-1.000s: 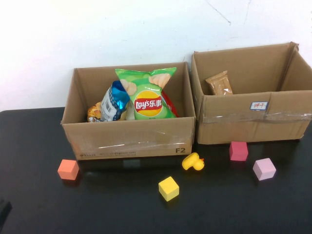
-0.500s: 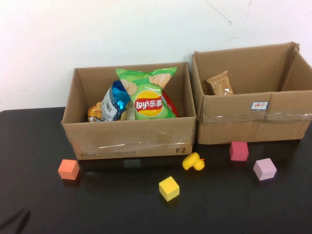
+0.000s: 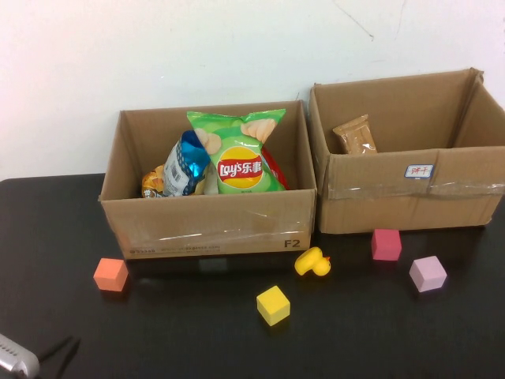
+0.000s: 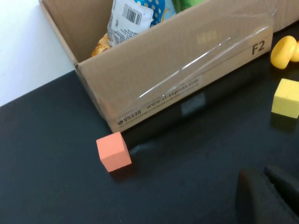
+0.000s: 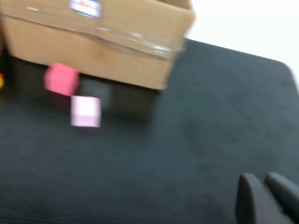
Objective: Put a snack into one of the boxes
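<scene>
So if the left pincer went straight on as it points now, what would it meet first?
Probably the orange cube, which lies ahead of the left pincer, before the left box. Depth is unclear. The right pincer hovers over bare table.

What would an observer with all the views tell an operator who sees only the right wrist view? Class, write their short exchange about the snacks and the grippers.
Operator: I see only a box corner and two cubes. What is in that box?
Observer: The right box holds one brown snack packet.
Operator: And the other snacks?
Observer: The left box holds a green Lay's bag, a blue-and-white packet and more behind them.
Operator: Where are the grippers?
Observer: The left gripper is at the table's near left edge, nearer than the orange cube. The right gripper is out of the high view, over the black table.
</scene>
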